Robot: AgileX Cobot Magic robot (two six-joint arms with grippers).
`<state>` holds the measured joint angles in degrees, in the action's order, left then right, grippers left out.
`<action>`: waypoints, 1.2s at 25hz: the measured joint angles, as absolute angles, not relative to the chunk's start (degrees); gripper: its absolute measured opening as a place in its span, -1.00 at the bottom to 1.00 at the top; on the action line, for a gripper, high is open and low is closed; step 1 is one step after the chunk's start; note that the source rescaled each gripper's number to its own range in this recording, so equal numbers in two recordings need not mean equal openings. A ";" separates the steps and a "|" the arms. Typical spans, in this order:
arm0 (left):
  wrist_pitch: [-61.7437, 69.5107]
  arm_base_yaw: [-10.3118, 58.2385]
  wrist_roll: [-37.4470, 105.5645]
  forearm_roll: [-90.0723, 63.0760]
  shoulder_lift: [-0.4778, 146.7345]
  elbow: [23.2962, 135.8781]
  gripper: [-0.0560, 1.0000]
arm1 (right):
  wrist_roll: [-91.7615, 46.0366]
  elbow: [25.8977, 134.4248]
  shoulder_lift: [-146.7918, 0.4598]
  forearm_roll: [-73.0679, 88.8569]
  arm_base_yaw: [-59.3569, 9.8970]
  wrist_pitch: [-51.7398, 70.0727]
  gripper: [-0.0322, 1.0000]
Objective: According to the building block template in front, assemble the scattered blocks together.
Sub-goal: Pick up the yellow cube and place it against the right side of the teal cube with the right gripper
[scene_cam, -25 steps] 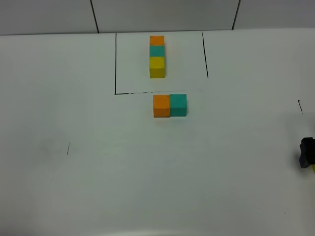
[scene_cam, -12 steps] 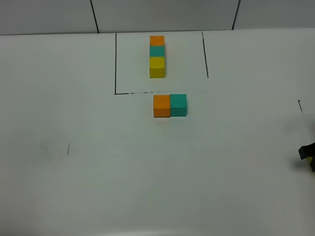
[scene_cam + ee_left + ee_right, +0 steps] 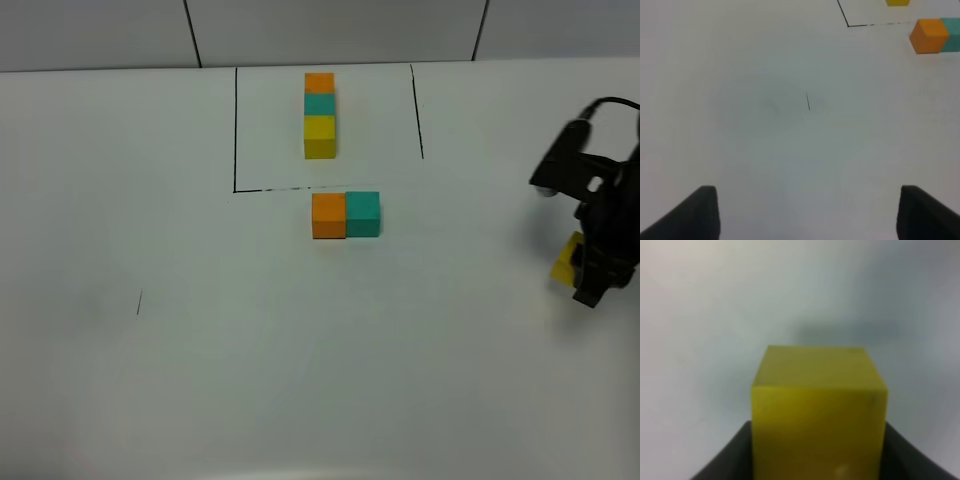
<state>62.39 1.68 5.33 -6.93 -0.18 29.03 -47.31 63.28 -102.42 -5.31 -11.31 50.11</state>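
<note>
Two cubes joined, third gripped
Right gripper (image 3: pixel 588 280) clenched on yellow cube (image 3: pixel 567 258) near the bench's (image 3: pixel 200 350) right edge; orange cube (image 3: pixel 328 215) and teal cube (image 3: pixel 362 213) touch mid-bench, just before the template (image 3: pixel 320 115); left gripper (image 3: pixel 807 215) spread wide.

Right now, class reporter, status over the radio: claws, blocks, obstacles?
Right claw shut on yellow block. Left claw open, empty. Orange block and teal block joined below template. Nothing in the way.
</note>
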 joint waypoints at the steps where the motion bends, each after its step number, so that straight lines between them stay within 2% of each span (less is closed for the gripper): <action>1: 62.39 1.68 5.33 -6.93 -0.18 29.03 0.27 | -49.64 65.44 -103.96 -5.31 -12.96 51.92 -0.91; 6: 62.39 1.68 5.33 -6.93 -0.18 29.03 0.27 | -56.84 77.17 -112.11 -5.31 -17.93 59.01 -0.91; 14: 62.39 1.68 5.33 -6.93 -0.18 29.03 0.27 | -62.95 88.84 -118.96 -5.44 -22.58 59.73 -0.91; 21: 62.39 1.68 5.33 -6.93 -0.18 29.03 0.27 | -66.96 93.93 -122.95 -5.28 -24.50 59.96 -0.91; 30: 62.39 1.68 5.33 -6.93 -0.18 29.03 0.27 | -67.97 94.32 -123.52 -4.52 -24.82 57.67 -0.91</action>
<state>62.39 1.68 5.33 -6.93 -0.18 29.03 -67.97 94.32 -123.52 -4.52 -24.82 57.67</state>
